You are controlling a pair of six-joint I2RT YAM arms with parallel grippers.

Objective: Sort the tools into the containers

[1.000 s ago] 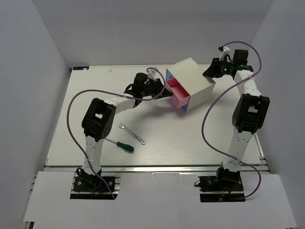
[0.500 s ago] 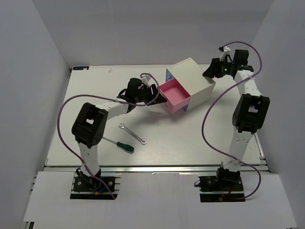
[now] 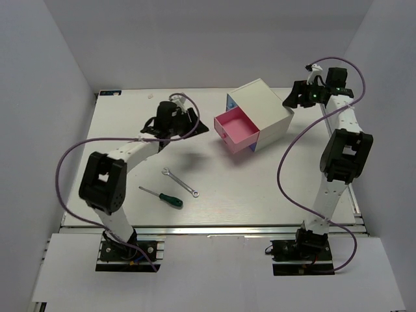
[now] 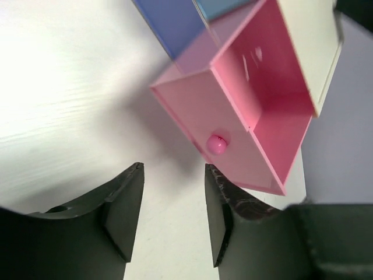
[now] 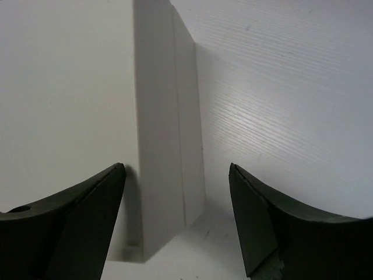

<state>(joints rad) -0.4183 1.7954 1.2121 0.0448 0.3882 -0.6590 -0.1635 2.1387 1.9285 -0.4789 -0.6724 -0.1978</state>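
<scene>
The white cabinet (image 3: 263, 107) stands at the back right. Its pink drawer (image 3: 235, 130) is pulled out and looks empty inside; a blue drawer (image 3: 231, 103) beside it is shut. My left gripper (image 3: 198, 125) is open and empty, a little left of the pink drawer. In the left wrist view the gripper (image 4: 173, 175) hangs over bare table just short of the drawer's round knob (image 4: 217, 142). My right gripper (image 3: 290, 99) is open around the cabinet's back corner (image 5: 169, 146). The silver wrench (image 3: 180, 182) and the green-handled screwdriver (image 3: 162, 196) lie on the table in front. The mini screwdrivers are not in view.
The white table (image 3: 260, 188) is walled in by white panels at the left, back and right. Purple cables loop from both arms. The wrench and screwdriver lie near the left arm's upper link.
My left gripper pulled the pink drawer further out, then let go of the knob and drew back to the left. The right gripper has barely moved.
</scene>
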